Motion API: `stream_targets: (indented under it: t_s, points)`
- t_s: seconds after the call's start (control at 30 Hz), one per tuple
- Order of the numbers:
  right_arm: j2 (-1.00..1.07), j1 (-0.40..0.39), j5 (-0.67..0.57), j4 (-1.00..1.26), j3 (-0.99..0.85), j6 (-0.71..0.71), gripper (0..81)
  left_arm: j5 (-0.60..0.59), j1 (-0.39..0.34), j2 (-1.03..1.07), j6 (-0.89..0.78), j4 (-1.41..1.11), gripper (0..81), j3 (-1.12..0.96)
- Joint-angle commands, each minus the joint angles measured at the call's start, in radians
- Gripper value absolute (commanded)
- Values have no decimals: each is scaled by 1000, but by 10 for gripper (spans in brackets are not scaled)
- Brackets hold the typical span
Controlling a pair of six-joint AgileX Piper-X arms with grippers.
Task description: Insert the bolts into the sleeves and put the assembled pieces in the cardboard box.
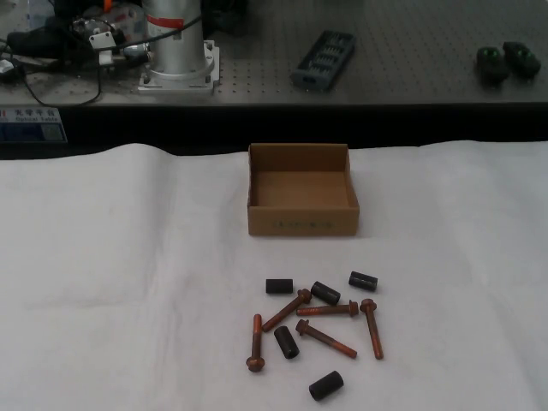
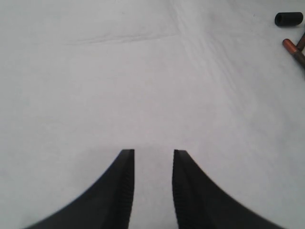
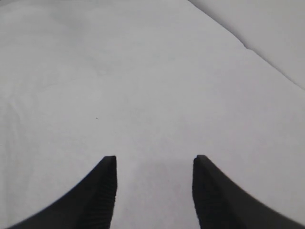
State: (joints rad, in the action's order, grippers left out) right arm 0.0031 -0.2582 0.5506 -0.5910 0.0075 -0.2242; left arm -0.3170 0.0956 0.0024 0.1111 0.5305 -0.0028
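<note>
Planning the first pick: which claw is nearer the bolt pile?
Left. The left claw has a black sleeve and a bolt lying ahead, untouched; the right claw faces white cloth.

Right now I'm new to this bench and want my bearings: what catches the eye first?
A jumble of rusty orange bolts and short black sleeves lies loose on the white cloth, towards the near edge. Just beyond it stands an open cardboard box.

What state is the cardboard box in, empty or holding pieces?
Empty: the cardboard box shows bare floor; the bolts and sleeves lie loose before it.
</note>
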Motion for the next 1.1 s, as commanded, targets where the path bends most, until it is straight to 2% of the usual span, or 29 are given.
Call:
stream_targets:
  t_s: [0.0, 0.1, 0.43, 0.57, 0.67, 0.73, 1.07]
  points:
    - [-3, 2, 8, 21, -7, 8, 374, -4, 0, -2, 16, 66, 210, 3]
    - [-3, 2, 8, 21, -7, -27, 374, -4, 0, -2, 54, 66, 210, 3]
    - [-3, 2, 8, 21, -7, -78, 374, -25, 0, -2, 28, 44, 210, 3]
    - [-3, 2, 8, 21, -7, -154, 374, -113, 0, -2, -135, 8, 210, 3]
    - [-3, 2, 8, 21, -7, -188, 374, -166, 0, -2, -413, -47, 210, 3]
    - [-3, 2, 8, 21, -7, -194, 374, -165, 0, -2, -529, -61, 210, 3]
    - [-3, 2, 8, 21, -7, -194, 374, -143, 0, -2, -548, -55, 210, 3]
